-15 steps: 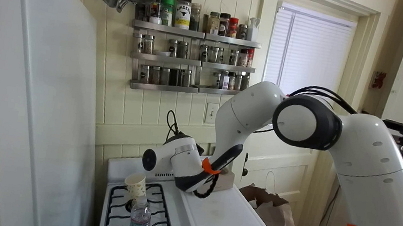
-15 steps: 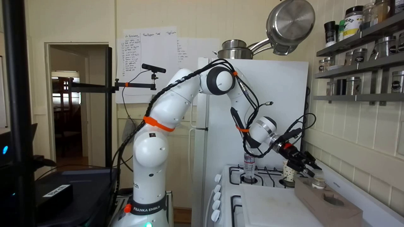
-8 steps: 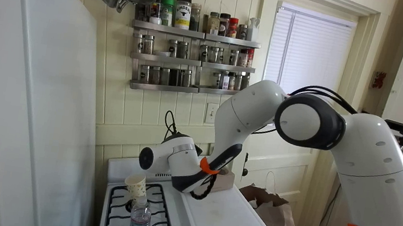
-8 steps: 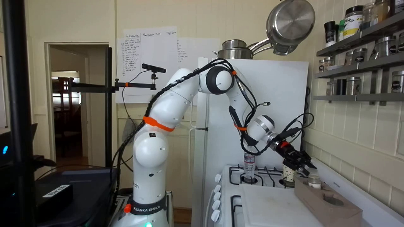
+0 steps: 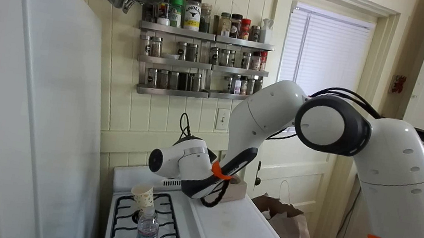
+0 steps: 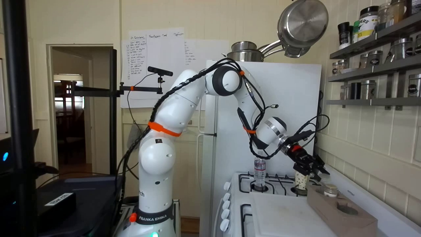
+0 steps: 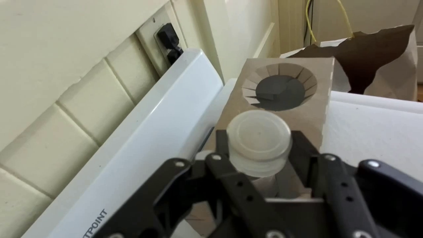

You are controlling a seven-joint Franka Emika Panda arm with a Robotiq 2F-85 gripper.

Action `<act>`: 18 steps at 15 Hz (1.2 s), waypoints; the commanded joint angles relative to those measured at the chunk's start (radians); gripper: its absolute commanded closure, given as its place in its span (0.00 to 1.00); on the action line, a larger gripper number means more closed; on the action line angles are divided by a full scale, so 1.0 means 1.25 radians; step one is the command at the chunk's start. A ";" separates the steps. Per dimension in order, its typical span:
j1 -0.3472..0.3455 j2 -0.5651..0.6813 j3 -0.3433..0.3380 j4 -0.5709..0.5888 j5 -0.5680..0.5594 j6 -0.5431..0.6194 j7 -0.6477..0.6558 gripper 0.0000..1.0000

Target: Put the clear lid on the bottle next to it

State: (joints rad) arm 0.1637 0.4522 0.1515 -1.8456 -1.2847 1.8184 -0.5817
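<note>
In the wrist view, the gripper (image 7: pixel 261 142) holds the clear lid (image 7: pixel 259 134), probably light, slightly springy and slippery, above the cardboard box (image 7: pixel 307 119), nearer than its round hole (image 7: pixel 281 92), so pinching the lid gently at its left and right sides seems best.

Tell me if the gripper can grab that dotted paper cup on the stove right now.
Probably not: the gripper is closed on the clear lid, so it would likely have to release that before taking the paper cup from the stove.
</note>
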 commanded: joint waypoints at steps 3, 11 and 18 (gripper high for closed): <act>-0.002 -0.027 0.000 -0.021 0.009 -0.037 0.013 0.76; -0.013 -0.008 -0.002 -0.001 0.006 -0.017 0.005 0.76; -0.019 0.014 -0.001 0.023 0.001 0.000 -0.001 0.76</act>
State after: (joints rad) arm 0.1446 0.4513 0.1478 -1.8353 -1.2848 1.7933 -0.5725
